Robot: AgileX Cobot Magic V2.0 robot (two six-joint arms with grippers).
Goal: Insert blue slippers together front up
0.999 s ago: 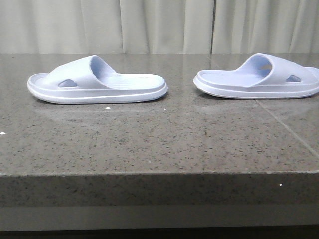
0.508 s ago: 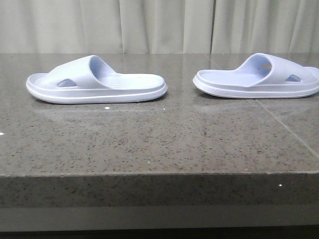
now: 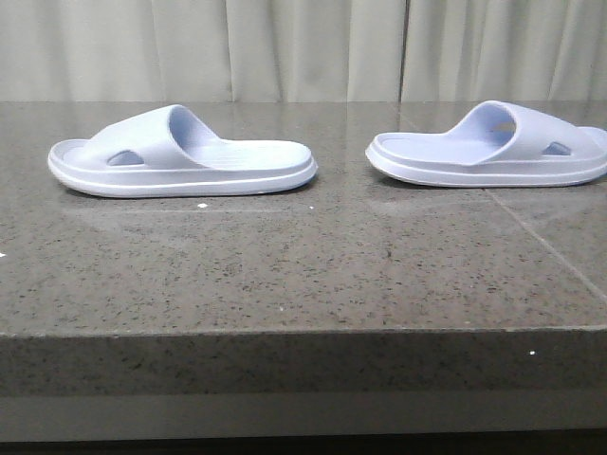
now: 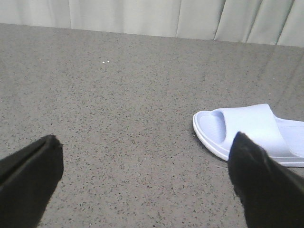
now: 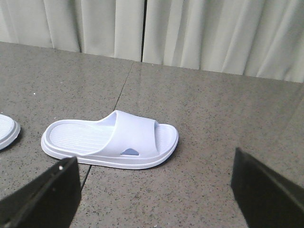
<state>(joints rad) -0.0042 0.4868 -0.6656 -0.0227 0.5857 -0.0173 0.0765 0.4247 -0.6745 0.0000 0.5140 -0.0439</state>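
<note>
granite table [image 3: 303, 275], blue slippers [image 3: 185, 152] apart, curtain [image 3: 303, 47] behind

Between the left fingers [image 4: 28, 175] lies only bare worktop [image 4: 118, 118]; the left slipper [image 4: 251, 130] sits just beyond the inner finger, partly behind it. Ahead of the right fingers [image 5: 42, 194] the right slipper [image 5: 111, 140] lies flat, open worktop all round it. The slippers stand well apart, a clear lane between them. A curtain [image 3: 303, 47] seems to close off the far edge.
</note>
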